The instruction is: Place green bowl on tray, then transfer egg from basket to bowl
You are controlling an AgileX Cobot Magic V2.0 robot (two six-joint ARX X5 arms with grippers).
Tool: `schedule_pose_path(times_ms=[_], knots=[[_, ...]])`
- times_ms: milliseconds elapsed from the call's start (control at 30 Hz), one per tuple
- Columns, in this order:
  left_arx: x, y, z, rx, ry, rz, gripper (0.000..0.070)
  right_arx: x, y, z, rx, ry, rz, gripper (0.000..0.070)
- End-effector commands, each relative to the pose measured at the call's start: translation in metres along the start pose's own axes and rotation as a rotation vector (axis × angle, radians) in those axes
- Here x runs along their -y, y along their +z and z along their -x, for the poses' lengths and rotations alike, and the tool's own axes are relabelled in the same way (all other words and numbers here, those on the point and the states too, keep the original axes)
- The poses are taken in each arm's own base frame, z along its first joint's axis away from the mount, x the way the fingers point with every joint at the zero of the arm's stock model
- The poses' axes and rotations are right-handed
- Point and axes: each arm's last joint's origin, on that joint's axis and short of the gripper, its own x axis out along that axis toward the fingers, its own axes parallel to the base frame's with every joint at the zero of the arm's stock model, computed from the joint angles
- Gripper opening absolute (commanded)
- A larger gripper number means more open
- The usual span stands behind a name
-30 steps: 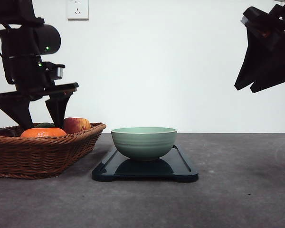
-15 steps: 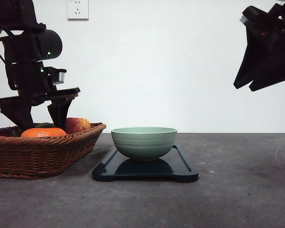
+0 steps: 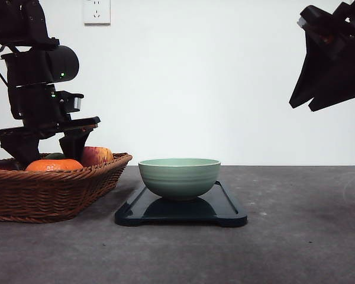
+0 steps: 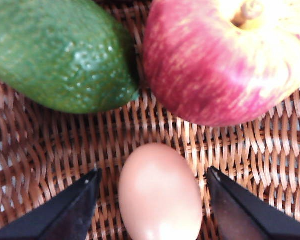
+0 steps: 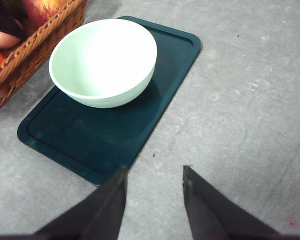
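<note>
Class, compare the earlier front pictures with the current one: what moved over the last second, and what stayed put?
The left gripper sank a little into the basket; its open fingers now flank the egg without gripping it. The right gripper barely shifted. The green bowl, tray and fruit stayed put.

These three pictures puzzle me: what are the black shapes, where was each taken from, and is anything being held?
It is a two-armed robot at a table. The front picture looks forward over the table: the green bowl sits on the tray, the basket of fruit beside them. The other two come from cameras on the wrists. The left tool hangs open in the basket, its black fingers either side of the egg, near an apple and a green fruit. The right tool hangs open above the table. Nothing is held yet.
</note>
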Motion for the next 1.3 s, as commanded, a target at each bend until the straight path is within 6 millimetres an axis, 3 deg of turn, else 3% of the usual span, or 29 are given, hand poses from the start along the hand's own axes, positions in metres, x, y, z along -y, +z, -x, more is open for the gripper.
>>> schedule_pose_path(times_ms=[0,300,567,1033,1267], knots=[[0.001,0.004,-0.005,-0.002,0.005,-0.005,0.0314,-0.001,0.003,-0.001,0.012,0.005,-0.013,0.0209],[0.001,0.003,-0.005,-0.012,0.006,0.013,0.0225,-0.001,0.003,-0.001,0.012,0.005,-0.013,0.0209],[0.001,0.003,-0.001,-0.016,0.006,0.016,0.0223,-0.001,0.003,-0.001,0.012,0.005,-0.013,0.0209],[0.005,0.005,0.045,0.096,-0.007,0.006,0.0222,-0.001,0.003,-0.001,0.011,0.006,-0.029,0.0209],[0.017,0.003,0.069,0.163,-0.035,-0.028,0.0222,-0.001,0.003,-0.001,0.012,0.006,-0.032,0.0209]])
